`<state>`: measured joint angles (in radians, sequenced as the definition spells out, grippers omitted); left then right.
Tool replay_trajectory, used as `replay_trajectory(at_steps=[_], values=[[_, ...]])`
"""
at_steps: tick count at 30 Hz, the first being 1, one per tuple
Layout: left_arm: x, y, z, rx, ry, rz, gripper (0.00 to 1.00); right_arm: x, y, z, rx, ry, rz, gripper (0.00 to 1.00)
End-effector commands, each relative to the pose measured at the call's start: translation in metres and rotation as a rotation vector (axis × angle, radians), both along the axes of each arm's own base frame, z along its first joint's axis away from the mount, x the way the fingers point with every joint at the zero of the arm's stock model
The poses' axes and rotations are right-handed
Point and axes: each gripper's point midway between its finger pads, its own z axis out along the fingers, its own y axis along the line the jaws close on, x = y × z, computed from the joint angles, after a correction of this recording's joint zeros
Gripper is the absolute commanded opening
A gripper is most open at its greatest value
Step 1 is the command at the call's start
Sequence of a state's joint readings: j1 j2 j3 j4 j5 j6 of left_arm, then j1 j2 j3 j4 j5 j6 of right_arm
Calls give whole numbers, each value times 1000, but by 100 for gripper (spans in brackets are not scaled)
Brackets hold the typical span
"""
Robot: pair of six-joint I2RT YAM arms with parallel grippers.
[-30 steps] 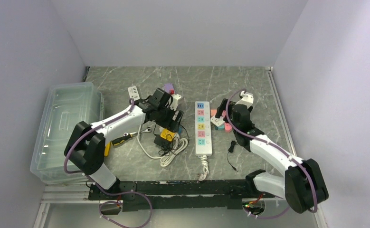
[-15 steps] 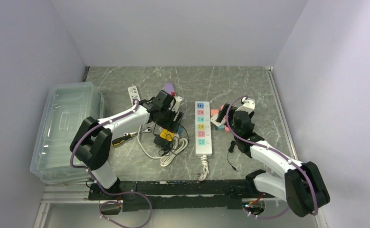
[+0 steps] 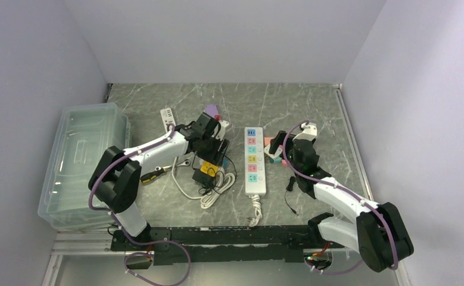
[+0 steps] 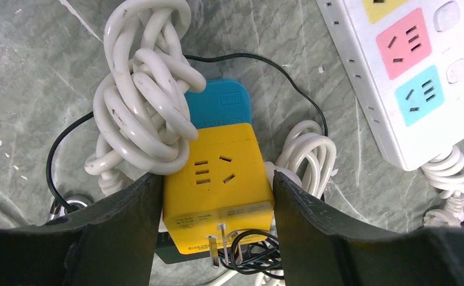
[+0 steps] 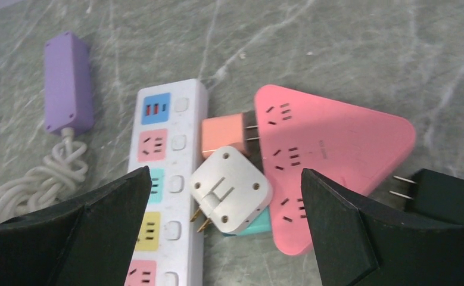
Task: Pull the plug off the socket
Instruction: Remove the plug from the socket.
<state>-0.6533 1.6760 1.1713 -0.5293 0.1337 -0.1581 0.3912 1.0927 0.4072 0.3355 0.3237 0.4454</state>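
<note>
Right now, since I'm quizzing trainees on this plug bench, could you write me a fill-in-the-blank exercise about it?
The socket cube that the left gripper straddles is ___. The plug joined to that cube is ___. The triangular socket near the right gripper is ___. The right gripper's jaws stand ___.
Missing words: yellow; blue; pink; open.

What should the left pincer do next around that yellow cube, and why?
Probably keep the left pincer closed on the yellow socket cube. Its fingers flank the cube tightly on both sides, and the blue plug sits joined to the cube's far end. Pinning the cube first would likely let the plug be pulled free without dragging everything along.
</note>
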Motion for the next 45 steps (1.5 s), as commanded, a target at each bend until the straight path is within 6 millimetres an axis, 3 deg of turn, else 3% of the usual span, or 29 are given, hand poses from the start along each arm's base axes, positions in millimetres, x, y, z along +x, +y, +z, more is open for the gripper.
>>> replay_trajectory(at_steps=[1,8,14,23,35,39,45], values=[[8,5,2,-31,16,65,17,2,32,28,45,-117,189,100],[20,5,23,-249,70,113,4,-17,105,43,147,-158,596,99],[30,13,37,-351,58,159,0,-20,161,35,174,-70,732,93],[35,22,58,-369,-40,183,0,-54,228,53,254,-72,918,81],[35,22,62,-388,-32,185,0,-81,251,10,271,60,969,61],[35,21,63,-392,-30,183,0,-89,257,3,277,80,998,47],[35,20,63,-397,-29,179,0,-83,256,-8,241,99,971,45]])
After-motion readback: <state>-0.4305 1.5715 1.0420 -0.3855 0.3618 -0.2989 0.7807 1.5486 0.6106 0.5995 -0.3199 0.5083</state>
